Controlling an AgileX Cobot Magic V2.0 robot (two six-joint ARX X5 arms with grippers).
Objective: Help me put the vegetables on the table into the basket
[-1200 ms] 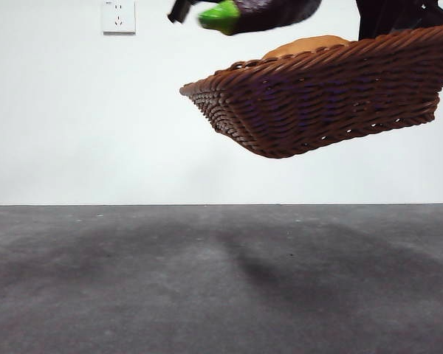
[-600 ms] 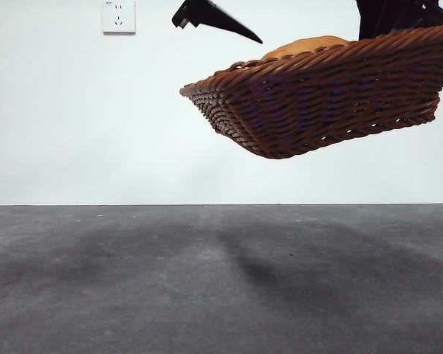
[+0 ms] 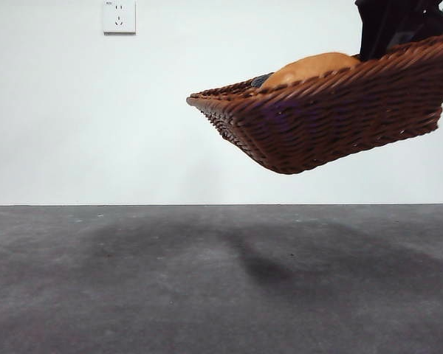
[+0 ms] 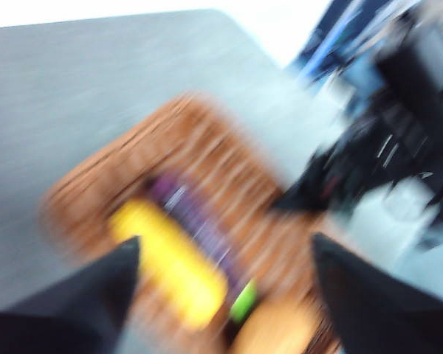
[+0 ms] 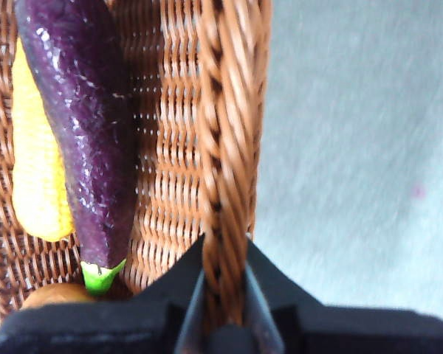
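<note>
Fingers of the left gripper (image 4: 221,295) stand spread wide apart with nothing between them, above the basket (image 4: 207,155) and looking down into it; that view is heavily blurred, so finer detail cannot be read. Fingers of the right gripper (image 5: 223,284) are clamped on the braided rim of the basket, one black finger on each side of the wicker.

Load status, taken left to right in the right wrist view: the yellow vegetable (image 5: 35,177) lies against the basket floor; the eggplant (image 5: 85,125) lies just beside it, touching it, long axes parallel to each other and to the gripped rim, green stem end toward the right gripper; the potato (image 5: 55,295) shows only as a tan edge beside the stem. All three vegetables are inside the basket; none is seen on the surface (image 3: 133,280).

Basket attitude: in the front view it hangs clear of the surface, tilted, low end left and high end right under the dark arm; the potato rises above the rim.

Judgement: loading appears complete; the remaining move belongs to the right gripper, since it alone carries the basket; the surface lies directly below; level before lowering, as the contents could slide toward the low left end.
</note>
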